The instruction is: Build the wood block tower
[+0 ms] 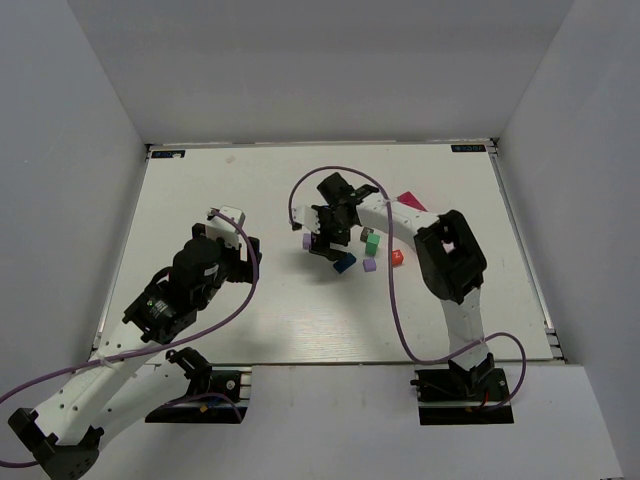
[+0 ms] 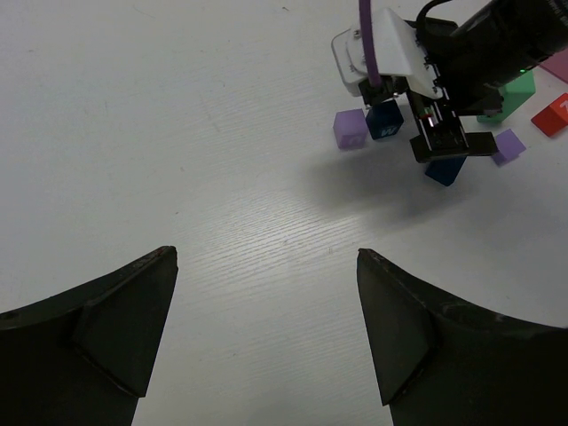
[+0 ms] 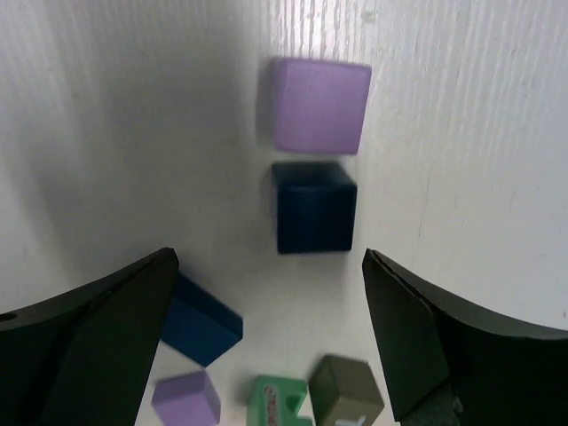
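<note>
My right claw (image 3: 268, 266) hangs over the middle of the worktop (image 1: 200, 180), pointing down, jaws spread wide with nothing between them. Just ahead of it on the surface sits a dark blue cube (image 3: 313, 207), and just past that a lilac cube (image 3: 319, 105). The two are in line with a thin shadowed seam between them, and I cannot tell whether they touch. Nearer my wrist a blue brick (image 3: 200, 324) lies at a slant, half tucked behind one of my fingers. Close by it are a smaller lilac cube (image 3: 185, 399), a green block (image 3: 280, 401) with red marks on it, and an olive block (image 3: 348, 390) right beside the green one. From above, a red block (image 1: 397, 257) is the piece of this loose cluster nearest the right edge. A pink piece (image 1: 410, 201) shows from behind my right arm on the far-edge side. My left claw (image 2: 264, 257) also has its jaws wide apart and empty. It hangs over bare worktop on the left-edge side of the cluster, well apart from every block.
</note>
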Tool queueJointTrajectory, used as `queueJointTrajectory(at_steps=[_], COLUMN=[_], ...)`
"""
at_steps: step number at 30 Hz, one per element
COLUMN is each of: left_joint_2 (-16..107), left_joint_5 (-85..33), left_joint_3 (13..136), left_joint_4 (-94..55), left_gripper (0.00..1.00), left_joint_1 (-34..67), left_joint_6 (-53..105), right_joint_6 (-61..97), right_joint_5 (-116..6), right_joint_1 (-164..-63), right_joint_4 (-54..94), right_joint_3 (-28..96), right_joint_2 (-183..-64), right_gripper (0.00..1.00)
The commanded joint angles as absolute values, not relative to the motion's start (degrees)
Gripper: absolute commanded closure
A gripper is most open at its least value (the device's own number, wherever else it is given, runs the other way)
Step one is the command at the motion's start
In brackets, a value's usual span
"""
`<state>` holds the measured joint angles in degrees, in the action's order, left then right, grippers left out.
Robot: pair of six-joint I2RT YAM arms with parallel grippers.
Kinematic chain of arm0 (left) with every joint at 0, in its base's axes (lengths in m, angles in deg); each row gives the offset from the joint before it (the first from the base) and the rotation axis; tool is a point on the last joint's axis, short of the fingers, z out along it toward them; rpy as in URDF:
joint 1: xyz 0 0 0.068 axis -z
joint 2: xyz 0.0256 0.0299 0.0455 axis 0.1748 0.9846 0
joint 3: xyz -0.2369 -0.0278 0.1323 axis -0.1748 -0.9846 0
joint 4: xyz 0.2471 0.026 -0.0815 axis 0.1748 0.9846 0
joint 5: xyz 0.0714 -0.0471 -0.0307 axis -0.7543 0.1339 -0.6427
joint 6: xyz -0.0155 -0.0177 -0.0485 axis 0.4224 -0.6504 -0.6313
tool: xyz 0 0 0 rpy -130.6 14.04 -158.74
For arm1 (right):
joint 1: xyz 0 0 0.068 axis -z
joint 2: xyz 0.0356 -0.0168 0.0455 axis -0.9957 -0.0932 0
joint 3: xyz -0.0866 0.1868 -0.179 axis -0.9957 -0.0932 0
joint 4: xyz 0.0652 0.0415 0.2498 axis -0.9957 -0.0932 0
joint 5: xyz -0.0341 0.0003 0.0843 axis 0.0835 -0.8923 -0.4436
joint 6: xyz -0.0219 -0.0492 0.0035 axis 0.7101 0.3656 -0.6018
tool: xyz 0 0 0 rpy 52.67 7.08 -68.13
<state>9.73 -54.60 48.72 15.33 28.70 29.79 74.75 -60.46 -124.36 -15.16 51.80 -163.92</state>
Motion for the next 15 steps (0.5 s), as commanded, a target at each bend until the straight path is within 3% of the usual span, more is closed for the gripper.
queueJointTrajectory(at_steps=[1, 15], left_joint_2=[8.6, 8.6], left_joint_5=[-54.0, -54.6], left_joint_3=[48.4, 48.4], left_joint_4=[14.8, 14.8], left_gripper=[0.08, 0.08], left_joint_1=[28.4, 28.4], left_joint_6=[29.6, 29.6], right_joint_6=[73.8, 70.0], right_joint_5=[-59.6, -61.5], right_joint_1=[-123.9, -119.5], right_joint_4=[-13.4, -4.5], right_joint_3=[49.2, 34.1], right_joint_2=[-155.9, -136.6], right_gripper=[0.1, 0.1])
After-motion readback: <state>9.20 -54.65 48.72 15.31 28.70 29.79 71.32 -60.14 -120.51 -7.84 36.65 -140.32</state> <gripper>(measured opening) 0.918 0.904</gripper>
